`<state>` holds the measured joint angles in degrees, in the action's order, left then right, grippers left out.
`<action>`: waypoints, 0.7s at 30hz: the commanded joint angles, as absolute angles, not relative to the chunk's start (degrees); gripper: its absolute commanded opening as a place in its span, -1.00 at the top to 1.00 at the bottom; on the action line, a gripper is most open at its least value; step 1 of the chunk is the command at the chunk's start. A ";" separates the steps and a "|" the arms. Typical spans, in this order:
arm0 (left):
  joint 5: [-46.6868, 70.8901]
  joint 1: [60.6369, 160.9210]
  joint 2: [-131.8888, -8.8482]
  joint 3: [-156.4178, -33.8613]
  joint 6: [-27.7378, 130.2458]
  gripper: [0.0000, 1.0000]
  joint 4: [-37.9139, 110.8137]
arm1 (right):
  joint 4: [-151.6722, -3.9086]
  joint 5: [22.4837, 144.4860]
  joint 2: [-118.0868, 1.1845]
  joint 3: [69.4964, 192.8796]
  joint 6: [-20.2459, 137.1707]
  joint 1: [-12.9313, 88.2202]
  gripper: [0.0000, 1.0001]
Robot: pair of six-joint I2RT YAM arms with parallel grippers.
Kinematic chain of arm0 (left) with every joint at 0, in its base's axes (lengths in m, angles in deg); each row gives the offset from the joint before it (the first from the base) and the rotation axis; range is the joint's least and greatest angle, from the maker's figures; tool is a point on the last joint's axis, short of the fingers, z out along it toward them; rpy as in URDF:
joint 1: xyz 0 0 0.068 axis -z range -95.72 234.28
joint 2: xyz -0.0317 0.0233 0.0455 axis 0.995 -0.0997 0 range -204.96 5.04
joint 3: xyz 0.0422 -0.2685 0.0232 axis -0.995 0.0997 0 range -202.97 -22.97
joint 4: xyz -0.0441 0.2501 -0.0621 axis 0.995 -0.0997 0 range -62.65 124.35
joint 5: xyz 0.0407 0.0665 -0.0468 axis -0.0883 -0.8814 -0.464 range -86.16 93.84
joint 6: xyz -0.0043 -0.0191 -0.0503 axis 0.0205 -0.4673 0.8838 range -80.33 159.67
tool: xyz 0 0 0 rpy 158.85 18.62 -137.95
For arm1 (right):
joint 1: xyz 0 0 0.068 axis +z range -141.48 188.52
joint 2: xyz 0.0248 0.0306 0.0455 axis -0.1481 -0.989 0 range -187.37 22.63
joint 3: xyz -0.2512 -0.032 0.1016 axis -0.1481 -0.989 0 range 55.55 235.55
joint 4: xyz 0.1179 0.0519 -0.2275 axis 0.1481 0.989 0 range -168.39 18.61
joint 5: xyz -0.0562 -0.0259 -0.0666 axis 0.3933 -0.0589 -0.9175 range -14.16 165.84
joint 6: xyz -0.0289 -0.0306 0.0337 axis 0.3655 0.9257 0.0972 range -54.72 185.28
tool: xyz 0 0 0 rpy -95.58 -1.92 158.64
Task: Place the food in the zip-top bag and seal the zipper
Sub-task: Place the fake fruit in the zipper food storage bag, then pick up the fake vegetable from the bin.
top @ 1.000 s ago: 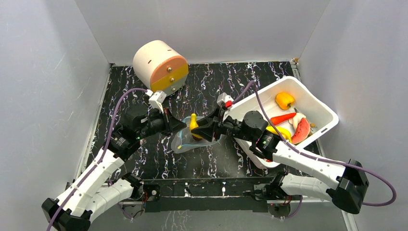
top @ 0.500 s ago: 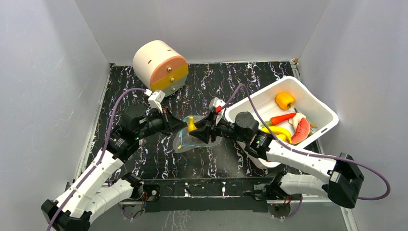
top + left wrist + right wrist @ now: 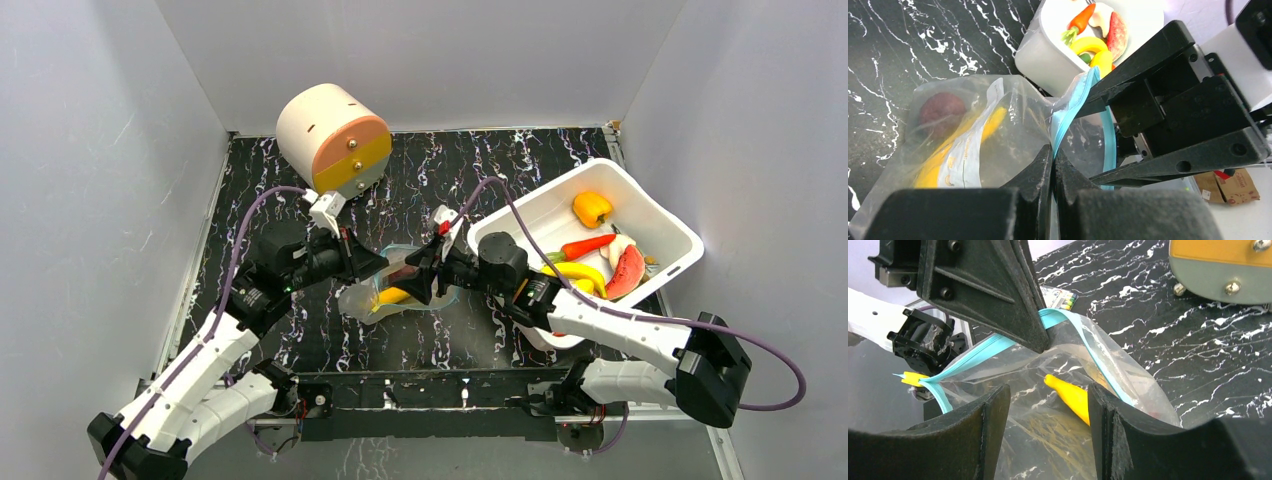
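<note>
Left gripper (image 3: 1052,152): fingers pressed together, clamped on the clear film of the zip-top bag (image 3: 1013,125) at its mouth, just beside the teal zipper (image 3: 1071,107). This pinch holds the mouth edge up off the surface. The rest of the bag sags onto the black marbled table (image 3: 450,170), mid-table between the two arms.

Zipper: unsealed. Its two strips are spread into an open loop.

Right gripper (image 3: 1048,390): fingers apart, gripping nothing. It faces the left gripper across the bag mouth, coming from the tub side. Its fingertips sit at the opening and are possibly just inside it. The clear film makes this hard to judge.

Bag contents:
- One yellow banana (image 3: 1073,397) lies lengthwise, its tip toward the mouth and in line with the gap between the right fingers.
- A dark red-brown piece (image 3: 941,110) sits deeper in, near the closed end.
- A white label (image 3: 968,160) shows on the bag wall over the banana.

White tub (image 3: 650,215): on the right side of the table, its near corner just beside the bag. Food in it:
- orange-yellow pepper (image 3: 592,208) at the far end
- orange carrot (image 3: 588,246) with a green leafy top
- more bananas (image 3: 578,272)
- a pink slice (image 3: 627,272)
- a white piece, partly hidden

Round drum (image 3: 330,135), cream with a pink-and-yellow face: far left of the table, well apart from the bag.
</note>
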<state>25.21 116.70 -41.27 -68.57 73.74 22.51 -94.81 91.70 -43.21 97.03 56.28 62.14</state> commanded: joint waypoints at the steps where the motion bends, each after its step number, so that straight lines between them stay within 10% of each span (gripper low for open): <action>1: 24.25 116.55 -40.62 -67.87 71.51 1.00 23.01 | -90.90 89.24 -43.16 103.01 52.87 62.43 -0.13; 21: 18.83 116.54 -36.27 -64.96 53.85 1.00 23.30 | -60.59 60.94 -40.20 122.04 30.80 62.36 -0.08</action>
